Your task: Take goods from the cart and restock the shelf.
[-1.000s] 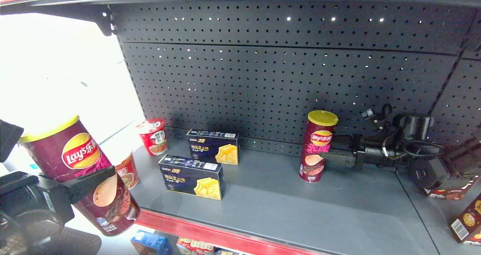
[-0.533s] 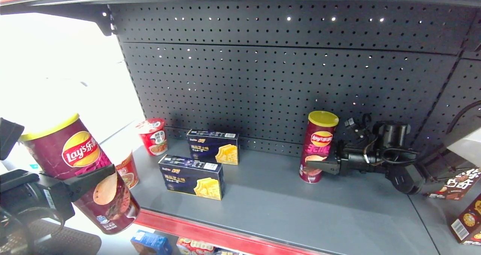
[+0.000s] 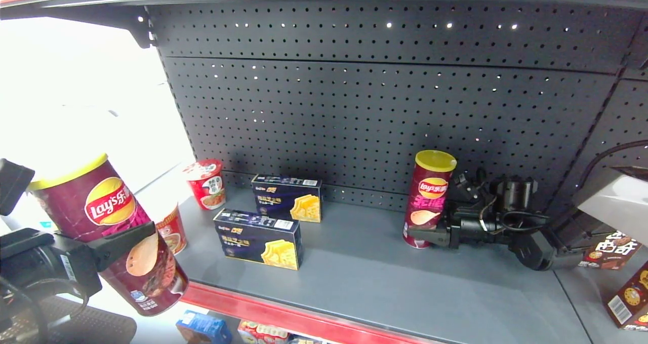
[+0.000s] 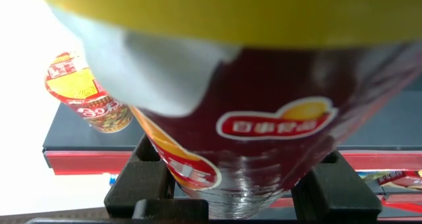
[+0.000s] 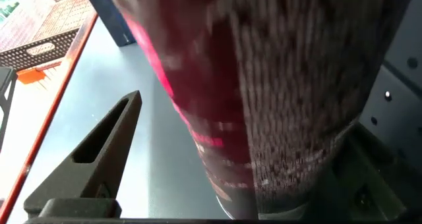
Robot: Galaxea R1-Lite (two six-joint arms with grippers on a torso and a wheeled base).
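Firmly, left end effector [image 3: 117,235] clamps a tilted chip can [image 3: 101,207]; right end effector [image 3: 425,230] stands spread around the upright can [image 3: 433,192].

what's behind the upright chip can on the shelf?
Just the perforated back panel, close behind the chip can. The can covers the patch of panel and shelf directly behind it, so anything small there can't be seen.

It was a shop. A grey shelf [image 3: 385,283] with a red edge and perforated back panel [image 3: 354,111] carried packaged snacks: a chip can [image 3: 429,197], boxes [image 3: 259,238], noodle cups [image 3: 206,183].
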